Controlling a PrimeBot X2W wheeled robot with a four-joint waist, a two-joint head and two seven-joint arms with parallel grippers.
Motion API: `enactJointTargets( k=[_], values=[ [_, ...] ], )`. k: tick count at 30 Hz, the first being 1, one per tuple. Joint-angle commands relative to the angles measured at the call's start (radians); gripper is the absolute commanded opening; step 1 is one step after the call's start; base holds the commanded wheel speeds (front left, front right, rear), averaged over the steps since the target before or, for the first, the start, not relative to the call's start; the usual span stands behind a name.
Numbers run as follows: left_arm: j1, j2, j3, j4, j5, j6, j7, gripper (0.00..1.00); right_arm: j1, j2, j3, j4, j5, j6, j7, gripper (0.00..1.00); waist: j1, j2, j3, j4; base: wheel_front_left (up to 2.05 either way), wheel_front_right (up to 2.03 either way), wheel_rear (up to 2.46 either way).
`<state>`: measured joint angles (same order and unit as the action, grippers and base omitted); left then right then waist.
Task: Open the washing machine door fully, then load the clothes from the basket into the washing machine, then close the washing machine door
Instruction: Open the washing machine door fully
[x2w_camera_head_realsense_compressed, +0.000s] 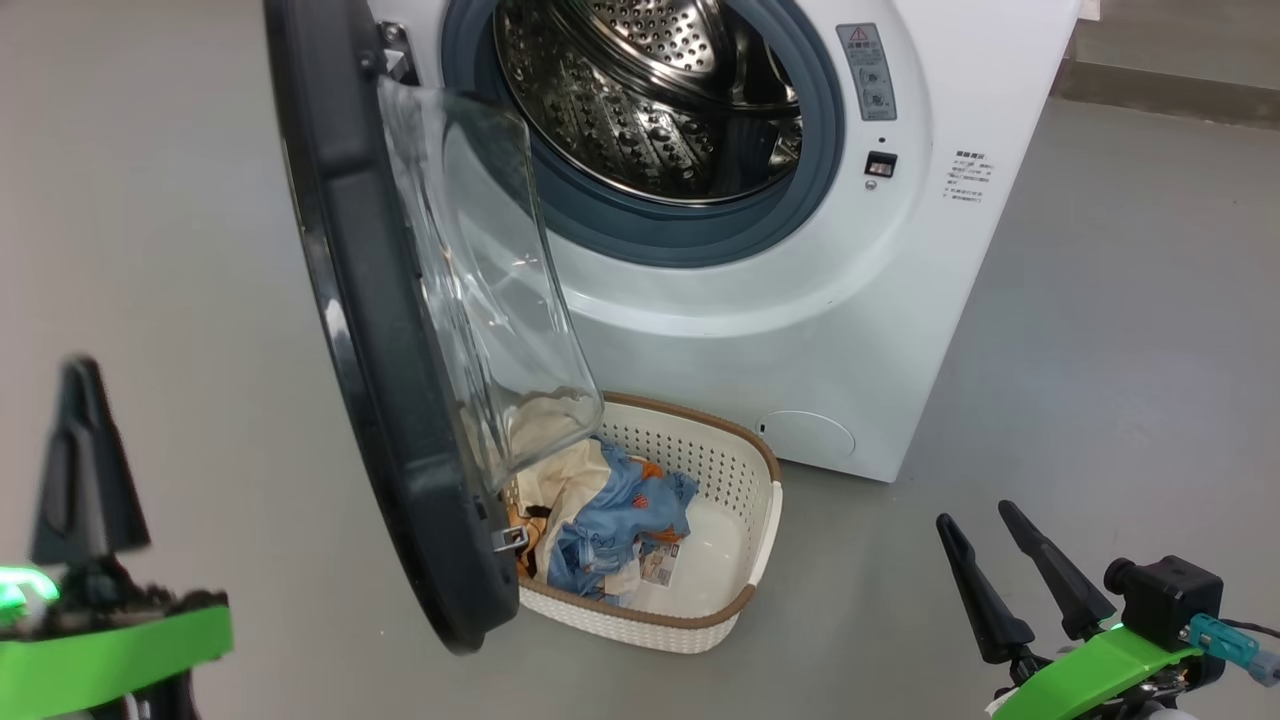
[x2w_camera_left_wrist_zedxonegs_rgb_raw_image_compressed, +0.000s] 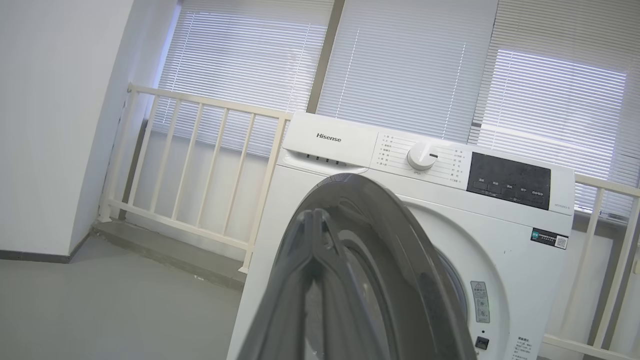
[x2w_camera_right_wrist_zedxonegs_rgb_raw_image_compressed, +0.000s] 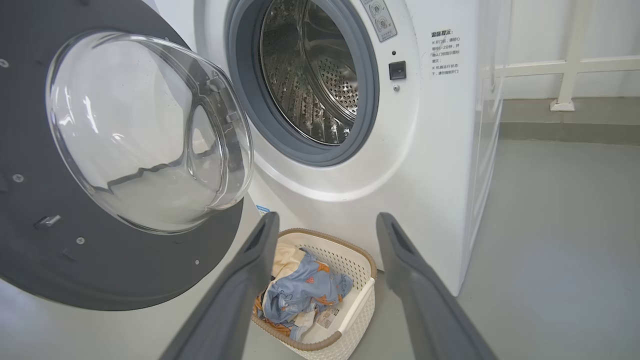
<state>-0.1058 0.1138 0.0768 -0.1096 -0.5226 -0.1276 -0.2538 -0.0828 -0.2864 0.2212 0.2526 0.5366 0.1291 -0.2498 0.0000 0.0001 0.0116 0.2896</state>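
The washing machine (x2w_camera_head_realsense_compressed: 800, 330) stands with its steel drum (x2w_camera_head_realsense_compressed: 650, 90) exposed. The washing machine door (x2w_camera_head_realsense_compressed: 380, 350) is swung out to the left, its clear glass bulge hanging over the basket (x2w_camera_head_realsense_compressed: 740, 470) on the floor below. In the basket lie the clothes: a light blue garment (x2w_camera_head_realsense_compressed: 615, 520) on a cream one (x2w_camera_head_realsense_compressed: 560, 470). My left gripper (x2w_camera_head_realsense_compressed: 82, 380) is shut on nothing, left of the door; in the left wrist view its joined fingers (x2w_camera_left_wrist_zedxonegs_rgb_raw_image_compressed: 312, 220) point at the door's edge (x2w_camera_left_wrist_zedxonegs_rgb_raw_image_compressed: 400, 240). My right gripper (x2w_camera_head_realsense_compressed: 975, 520) is open, right of the basket, framing the basket (x2w_camera_right_wrist_zedxonegs_rgb_raw_image_compressed: 367, 290) and blue garment (x2w_camera_right_wrist_zedxonegs_rgb_raw_image_compressed: 305, 290).
Bare grey floor (x2w_camera_head_realsense_compressed: 1100, 350) lies on both sides of the machine. A cream railing (x2w_camera_left_wrist_zedxonegs_rgb_raw_image_compressed: 200, 165) on a raised ledge (x2w_camera_head_realsense_compressed: 1170, 95) runs behind it, in front of windows with blinds. A white wall (x2w_camera_left_wrist_zedxonegs_rgb_raw_image_compressed: 50, 125) stands far left.
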Motion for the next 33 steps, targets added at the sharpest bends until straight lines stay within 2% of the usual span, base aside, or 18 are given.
enactJointTargets(
  k=[1,4,6,10,14,17,21,33],
  values=[
    [-0.055,0.009,0.042,-0.076,0.004,-0.003,-0.008,0.0,-0.009,-0.01,0.016,-0.028,-0.012,0.002,-0.012,1.0,0.0,-0.0001,0.002,0.0,0.0,0.0,0.0],
    [-0.079,0.0,0.011,-0.196,0.003,-0.003,-0.008,0.0,-0.009,-0.009,0.012,-0.031,-0.016,0.002,-0.012,1.0,0.0,-0.0001,0.005,-0.001,0.0,0.0,0.0],
    [-0.085,0.004,-0.048,-0.272,0.015,-0.003,-0.008,0.0,-0.009,-0.009,0.01,-0.032,-0.017,0.002,-0.012,1.0,0.0,-0.0001,0.007,-0.002,0.0,0.0,0.0],
    [-0.082,0.015,-0.216,-0.379,0.016,-0.003,0.005,0.0,-0.011,-0.007,0.005,-0.035,-0.018,0.002,-0.012,1.0,0.0,-0.0001,0.012,-0.004,0.0,0.0,0.0],
    [-0.078,0.027,-0.397,-0.417,0.026,-0.003,0.049,0.0,-0.015,-0.005,0.004,-0.037,-0.022,0.002,-0.012,1.0,0.0,-0.0001,0.019,-0.007,0.0,0.0,0.0],
    [-0.06,0.019,-0.496,-0.379,0.019,-0.003,0.077,0.0,-0.019,-0.003,0.003,-0.038,-0.024,0.002,-0.012,1.0,0.0,-0.0001,0.025,-0.008,0.0,0.0,0.0],
    [-0.031,0.006,-0.551,-0.276,0.006,0.003,0.109,0.0,-0.026,-0.001,0.002,-0.036,-0.025,0.002,-0.012,1.0,0.0,-0.0001,0.034,-0.011,0.0,0.0,0.0],
    [-0.014,0.001,-0.513,0.057,-0.048,0.039,0.104,0.0,-0.029,0.007,0.002,-0.038,-0.023,0.002,-0.012,1.0,0.0,-0.0001,0.035,-0.012,0.0,0.0,0.0]
  ],
)
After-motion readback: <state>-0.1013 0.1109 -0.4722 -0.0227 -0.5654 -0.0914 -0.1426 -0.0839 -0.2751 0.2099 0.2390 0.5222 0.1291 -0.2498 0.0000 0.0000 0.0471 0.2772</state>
